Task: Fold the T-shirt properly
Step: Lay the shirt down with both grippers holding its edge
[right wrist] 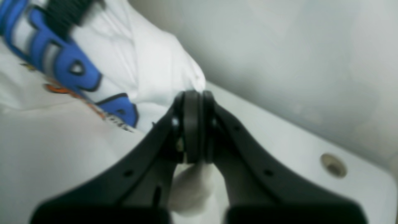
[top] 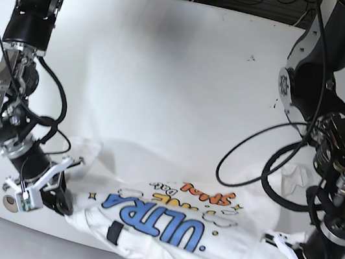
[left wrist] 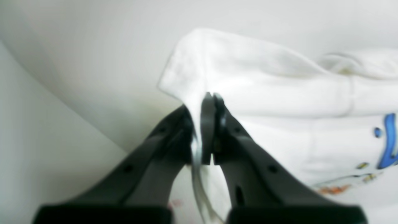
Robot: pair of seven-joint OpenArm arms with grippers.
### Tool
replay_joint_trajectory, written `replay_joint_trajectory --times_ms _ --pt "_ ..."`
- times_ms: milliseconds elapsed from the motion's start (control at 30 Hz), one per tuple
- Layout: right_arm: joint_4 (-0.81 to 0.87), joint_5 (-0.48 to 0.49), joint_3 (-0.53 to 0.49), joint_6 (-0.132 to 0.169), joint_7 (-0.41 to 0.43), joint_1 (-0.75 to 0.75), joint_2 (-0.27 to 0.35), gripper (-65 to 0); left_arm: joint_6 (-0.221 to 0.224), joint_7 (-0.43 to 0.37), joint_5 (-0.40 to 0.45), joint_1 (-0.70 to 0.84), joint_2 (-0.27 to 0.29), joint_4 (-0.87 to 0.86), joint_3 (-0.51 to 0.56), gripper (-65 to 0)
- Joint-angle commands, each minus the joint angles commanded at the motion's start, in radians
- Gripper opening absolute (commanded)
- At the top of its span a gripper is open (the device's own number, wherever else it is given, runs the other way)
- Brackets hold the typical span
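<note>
White tabletop, cables along its far edge; both arms at the near edge, each pinching the T-shirt [top: 208, 237].

Left gripper [left wrist: 209, 96] has its jaws pressed together on a bunched white fold of the shirt, cloth running down between the fingers. Right gripper [right wrist: 194, 95] is likewise clamped on a wad of shirt that bulges below its pads. The shirt hangs by its lifted edge, stretched between the two grippers, print facing up. My reading: the step in hand is a two-point lift, both holds made, fold not yet laid. Next I would need to carry the cloth over. Blue block letters read "ULTRA", upside down from the base view; the orange script beside it is unclear.
</note>
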Motion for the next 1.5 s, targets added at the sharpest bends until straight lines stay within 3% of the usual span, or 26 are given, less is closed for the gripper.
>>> replay_joint_trajectory --times_ms 233,600,833,1500 --pt "0.018 -0.003 0.035 0.000 0.003 -0.149 -0.038 -65.0 -0.002 -0.021 -0.002 0.242 0.018 0.000 0.000 -65.0" --pt "0.040 -0.003 0.071 0.000 0.005 -0.304 -0.040 -65.0 -0.005 -0.029 -0.002 0.532 0.044 0.000 -0.054 -65.0" --pt "0.057 -0.003 0.071 -0.005 0.005 -0.396 -0.041 -65.0 -0.072 -0.029 0.000 0.657 0.043 -0.002 -0.095 -65.0" --pt "0.086 -0.005 0.072 -0.009 0.006 -0.546 -0.114 -65.0 -0.151 -0.031 0.005 0.931 0.037 -0.002 -0.117 -65.0"
